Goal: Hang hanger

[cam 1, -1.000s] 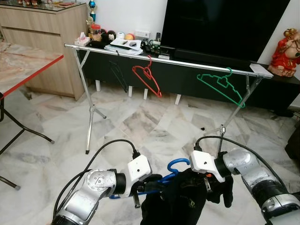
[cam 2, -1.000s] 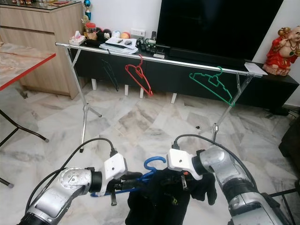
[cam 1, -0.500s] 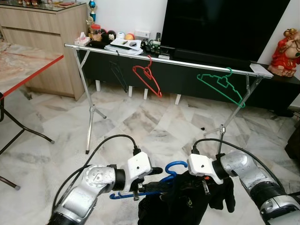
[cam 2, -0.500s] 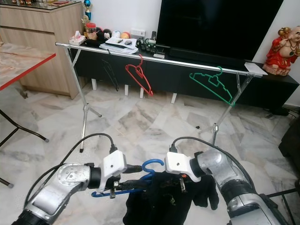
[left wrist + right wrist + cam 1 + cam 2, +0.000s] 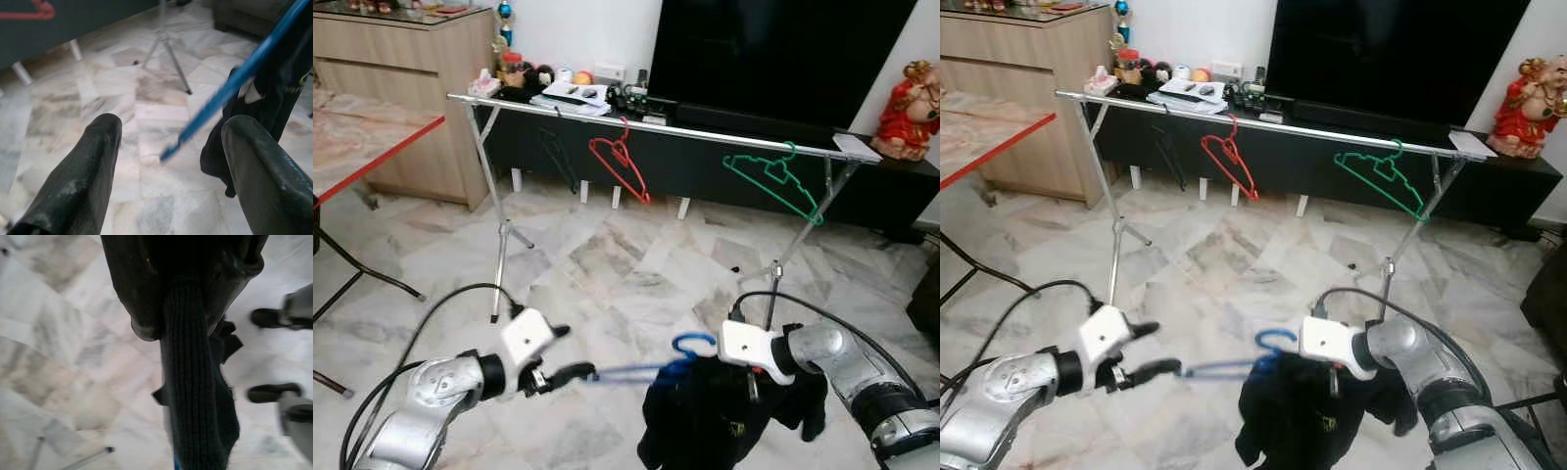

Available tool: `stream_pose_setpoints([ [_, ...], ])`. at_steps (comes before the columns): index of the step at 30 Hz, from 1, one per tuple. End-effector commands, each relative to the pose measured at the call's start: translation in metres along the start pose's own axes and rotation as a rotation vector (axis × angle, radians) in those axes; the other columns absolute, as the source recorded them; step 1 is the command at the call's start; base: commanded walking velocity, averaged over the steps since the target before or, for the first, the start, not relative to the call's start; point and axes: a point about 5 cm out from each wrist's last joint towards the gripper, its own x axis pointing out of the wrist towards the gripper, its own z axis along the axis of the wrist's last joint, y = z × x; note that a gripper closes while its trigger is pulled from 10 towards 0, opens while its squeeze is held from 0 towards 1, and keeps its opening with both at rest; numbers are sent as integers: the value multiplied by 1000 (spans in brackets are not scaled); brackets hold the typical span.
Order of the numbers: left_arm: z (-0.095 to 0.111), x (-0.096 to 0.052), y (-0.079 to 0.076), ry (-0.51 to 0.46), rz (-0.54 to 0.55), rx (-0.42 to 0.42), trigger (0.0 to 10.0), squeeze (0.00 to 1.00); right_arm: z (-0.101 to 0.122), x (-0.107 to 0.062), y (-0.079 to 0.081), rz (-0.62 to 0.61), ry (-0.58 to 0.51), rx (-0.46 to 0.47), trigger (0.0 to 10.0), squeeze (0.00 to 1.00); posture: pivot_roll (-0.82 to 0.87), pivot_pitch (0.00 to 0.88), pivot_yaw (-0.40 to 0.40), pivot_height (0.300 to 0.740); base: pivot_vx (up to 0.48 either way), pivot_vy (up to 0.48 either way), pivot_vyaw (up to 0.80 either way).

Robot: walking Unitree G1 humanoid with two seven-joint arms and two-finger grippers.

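While the silver rail (image 5: 656,127) ran across in front of the TV console with a red hanger (image 5: 620,164) and a green hanger (image 5: 773,179) well apart on it, a bare stretch lay between them and open marble floor (image 5: 607,264) below. The blue hanger (image 5: 651,367) lay roughly level, its long axis sideways, hook (image 5: 693,343) upward, black garment (image 5: 705,421) draped on it. The right gripper (image 5: 754,387) was clenched on that garment. The left gripper (image 5: 563,354) stood spread, released, just beside the hanger's free end.
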Motion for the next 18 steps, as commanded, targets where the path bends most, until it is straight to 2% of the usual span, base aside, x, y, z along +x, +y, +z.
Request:
stream_pose_setpoints([
  [1, -5, 0, 3, -9, 84, -18, 10000, 902, 11, -7, -15, -77, -35, 1, 0, 0, 132, 0, -145, 740, 0, 0, 0],
  [2, -8, -1, 5, -19, 135, -48, 10000, 427, 15, -6, -17, -93, -57, 11, 0, 0, 133, 0, -145, 740, 0, 0, 0],
  [3, -11, -1, 7, -30, 178, -80, 10000, 0, 19, -6, -19, -107, -77, 19, 0, 0, 133, 0, -145, 740, 0, 0, 0],
  [5, -16, -2, 9, -49, 246, -137, 10000, 0, 27, -4, -21, -117, -107, 10, 0, 0, 135, 0, -143, 740, 0, 0, 0],
  [6, -16, -2, 9, -49, 246, -137, 10000, 0, 27, -4, -21, -117, -107, 10, 0, 0, 135, 0, -143, 740, 0, 0, 0],
  [8, -30, -3, 8, -26, 293, -194, 10000, 0, 40, -1, -25, -139, -157, -4, 0, 0, 134, 0, -136, 740, 0, 0, 0],
  [12, -39, -4, 6, 0, 298, -221, 10000, 0, 51, -1, -30, -156, -198, -14, 0, 0, 132, 0, -132, 740, 0, 0, 0],
  [18, -55, -5, 6, 22, 369, -276, 10000, 0, 73, -3, -39, -201, -262, -56, 0, 0, 128, 0, -129, 740, 0, 0, 0],
])
